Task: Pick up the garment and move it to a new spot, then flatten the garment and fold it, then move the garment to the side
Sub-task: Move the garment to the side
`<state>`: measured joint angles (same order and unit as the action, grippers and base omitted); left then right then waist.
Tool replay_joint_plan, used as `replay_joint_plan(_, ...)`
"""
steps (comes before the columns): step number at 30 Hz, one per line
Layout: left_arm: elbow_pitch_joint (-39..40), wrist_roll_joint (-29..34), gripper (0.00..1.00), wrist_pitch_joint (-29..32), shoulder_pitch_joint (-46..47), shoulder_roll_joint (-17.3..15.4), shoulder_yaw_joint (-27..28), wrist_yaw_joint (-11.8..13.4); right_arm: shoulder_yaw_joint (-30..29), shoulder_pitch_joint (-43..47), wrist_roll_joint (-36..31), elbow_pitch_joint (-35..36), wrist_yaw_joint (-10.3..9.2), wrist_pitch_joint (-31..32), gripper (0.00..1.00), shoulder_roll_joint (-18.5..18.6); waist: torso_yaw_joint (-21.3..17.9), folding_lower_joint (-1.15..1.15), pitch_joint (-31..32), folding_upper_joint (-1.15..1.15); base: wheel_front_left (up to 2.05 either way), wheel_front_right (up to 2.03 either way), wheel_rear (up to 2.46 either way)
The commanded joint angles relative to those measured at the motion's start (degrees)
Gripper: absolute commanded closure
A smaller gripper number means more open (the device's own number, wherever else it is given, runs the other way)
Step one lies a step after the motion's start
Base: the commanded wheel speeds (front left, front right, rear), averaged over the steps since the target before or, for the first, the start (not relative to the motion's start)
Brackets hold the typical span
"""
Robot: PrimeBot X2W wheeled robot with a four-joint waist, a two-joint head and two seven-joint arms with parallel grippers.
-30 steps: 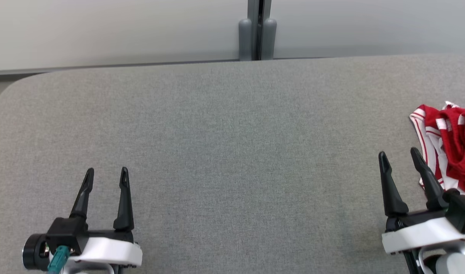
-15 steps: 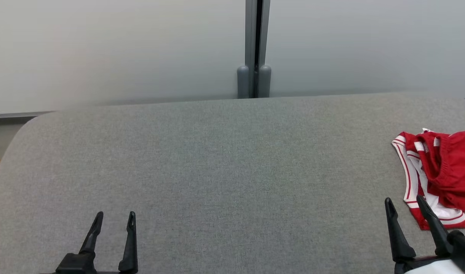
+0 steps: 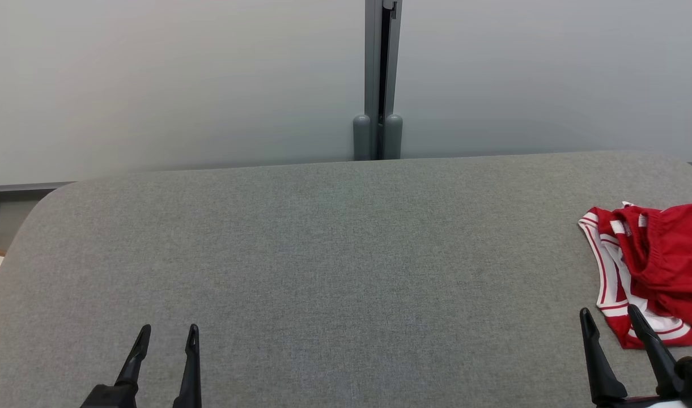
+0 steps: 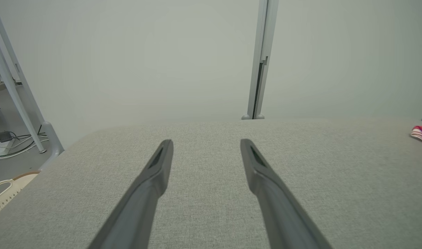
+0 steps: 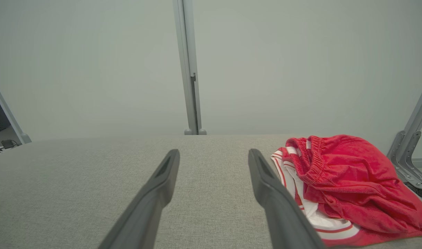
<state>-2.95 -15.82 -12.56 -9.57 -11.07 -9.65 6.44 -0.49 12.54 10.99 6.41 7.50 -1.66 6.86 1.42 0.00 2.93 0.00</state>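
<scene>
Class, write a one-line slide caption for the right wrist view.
Open right gripper hovers over grey table beside crumpled red-and-white shorts.

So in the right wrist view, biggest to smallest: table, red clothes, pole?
1. grey fabric-covered table
2. crumpled red-and-white garment
3. thin grey upright post, though it stands farther back

Garment (image 5: 338, 180): soft red cloth; table (image 3: 323, 255): matt grey woven fabric; fingers (image 4: 152, 186): matt dark plastic.

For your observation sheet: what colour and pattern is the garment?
The garment is red with white striped trim; best in the right wrist view.
</scene>
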Motion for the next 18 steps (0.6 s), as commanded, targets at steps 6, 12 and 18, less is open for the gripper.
replay_joint_plan(6, 0.1, -0.5, 0.00, -0.1, 0.1, -0.6, 0.0, 0.0, 0.1, 0.4, 0.6, 0.6, -0.01, 0.4, 0.00, 0.2, 0.1, 0.00, 0.0, 0.00, 0.00, 0.00, 0.00)
replay_joint_plan(12, 0.1, -0.9, 0.00, -0.1, -0.1, -0.7, -0.1, 0.2, 0.5, 0.3, 0.8, 0.6, -0.01, 0.3, 0.00, 0.3, 0.1, 0.00, -0.1, 0.00, 0.00, 0.00, 0.00)
replay_joint_plan(18, 0.0, -0.8, 0.00, 0.0, 0.3, -1.2, -0.3, 0.2, 0.7, -0.1, 1.0, 0.2, -0.01, 0.3, 0.00, 0.4, 0.1, 0.00, -0.2, 0.00, 0.00, 0.00, 0.00)
